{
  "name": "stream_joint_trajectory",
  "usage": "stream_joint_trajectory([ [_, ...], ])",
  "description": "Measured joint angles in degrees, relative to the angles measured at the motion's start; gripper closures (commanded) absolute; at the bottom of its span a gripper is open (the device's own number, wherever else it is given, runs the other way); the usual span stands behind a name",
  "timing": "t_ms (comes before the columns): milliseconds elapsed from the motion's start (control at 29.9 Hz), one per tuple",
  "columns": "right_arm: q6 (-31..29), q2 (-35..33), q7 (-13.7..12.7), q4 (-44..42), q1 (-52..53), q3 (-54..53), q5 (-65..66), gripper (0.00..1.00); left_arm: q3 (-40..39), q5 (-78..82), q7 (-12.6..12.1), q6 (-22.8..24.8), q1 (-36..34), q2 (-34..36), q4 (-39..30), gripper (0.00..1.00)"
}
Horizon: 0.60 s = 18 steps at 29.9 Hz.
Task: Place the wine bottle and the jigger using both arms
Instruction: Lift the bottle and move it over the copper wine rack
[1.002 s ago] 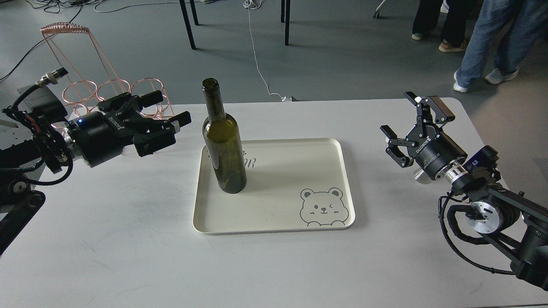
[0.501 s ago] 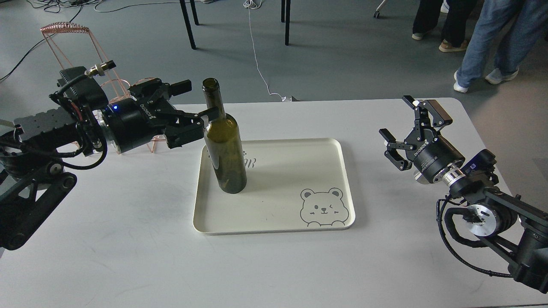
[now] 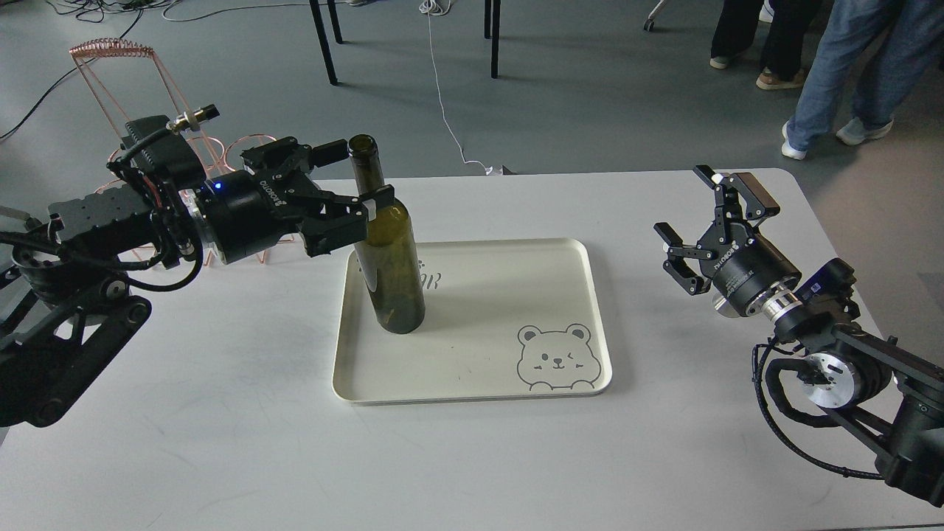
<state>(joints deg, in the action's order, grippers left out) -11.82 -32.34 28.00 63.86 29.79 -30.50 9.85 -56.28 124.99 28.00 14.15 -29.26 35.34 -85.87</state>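
The wine bottle [image 3: 389,273] stands upright on the left part of a cream tray [image 3: 501,310] with a bear drawing. My left gripper [image 3: 360,175] reaches in from the left at the height of the bottle's neck. It is open, with one finger behind the neck and one finger [image 3: 380,199] in front of the shoulder. I cannot tell whether the fingers touch the glass. My right gripper [image 3: 693,208] is open and empty, above the table to the right of the tray. The jigger is partly in view beneath my right gripper.
A copper wire rack [image 3: 110,70] stands at the table's back left corner, behind my left arm. The white table [image 3: 221,413] ends just behind the bottle. People's legs [image 3: 833,74] and chair legs [image 3: 324,44] are on the floor beyond.
My left gripper has moved right from beside the rack until its fingers straddle the bottle's neck. The right gripper shifted slightly and stays open. The bottle has not moved.
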Motion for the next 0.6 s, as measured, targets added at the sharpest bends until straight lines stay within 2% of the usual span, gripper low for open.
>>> stream_joint_trajectory([
  [67, 0.1, 0.0, 0.0, 0.0, -0.2, 0.0, 0.0, 0.01, 0.9, 0.0, 0.0, 0.0, -0.8, -0.1, 0.1, 0.29],
  [100, 0.2, 0.0, 0.0, 0.0, -0.3, 0.0, 0.0, 0.01, 1.1, 0.0, 0.0, 0.0, -1.0, -0.1, 0.2, 0.35],
  [200, 0.2, 0.0, 0.0, 0.0, -0.3, 0.0, 0.0, 0.01, 1.4, 0.0, 0.0, 0.0, -1.4, -0.1, 0.7, 0.6],
  [267, 0.3, 0.0, 0.0, 0.0, -0.3, 0.0, 0.0, 0.01, 1.6, 0.0, 0.0, 0.0, -1.6, -0.1, 0.9, 0.69],
  [434, 0.3, 0.0, 0.0, 0.0, -0.4, 0.0, 0.0, 0.01, 1.9, 0.0, 0.0, 0.0, -1.7, -0.1, 1.0, 0.83],
  [601, 0.9, 0.0, 0.0, 0.0, -0.4, 0.0, 0.1, 0.01, 2.0, 0.0, 0.0, 0.0, -2.1, -0.1, 1.0, 0.85],
])
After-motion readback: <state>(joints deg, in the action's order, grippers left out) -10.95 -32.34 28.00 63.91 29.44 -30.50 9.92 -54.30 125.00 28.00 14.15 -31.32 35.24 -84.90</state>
